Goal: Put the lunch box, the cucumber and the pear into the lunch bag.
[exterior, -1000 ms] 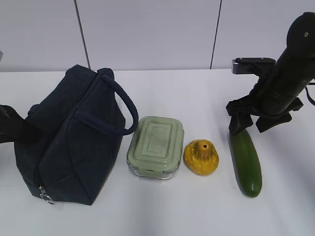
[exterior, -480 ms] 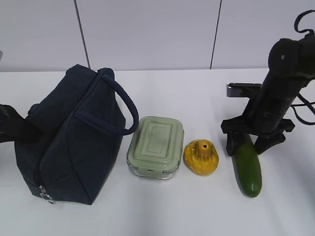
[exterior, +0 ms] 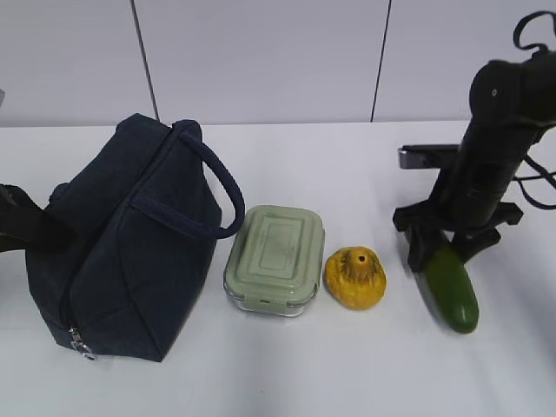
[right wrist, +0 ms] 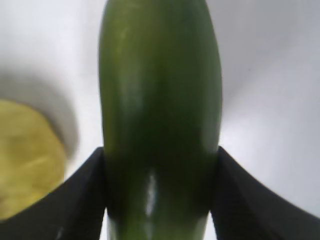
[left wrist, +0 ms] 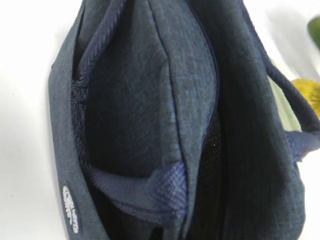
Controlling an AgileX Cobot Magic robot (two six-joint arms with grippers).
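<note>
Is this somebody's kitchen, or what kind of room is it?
Probably a robot test room, not a kitchen: a bare white table, plain grey wall panels, and a black robot arm over the cucumber.

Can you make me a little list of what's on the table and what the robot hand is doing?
table: white table
lunch bag: dark navy, far left, standing, handles up
lunch box: pale green lid, right of the bag, lid on
pear: yellow-orange, between lunch box and cucumber
cucumber: dark green, far right, tilted
right gripper: a finger on each side of the cucumber's far end, gripping it
left gripper: hidden; its camera looks down on the bag
already in the bag: none of the three
</note>
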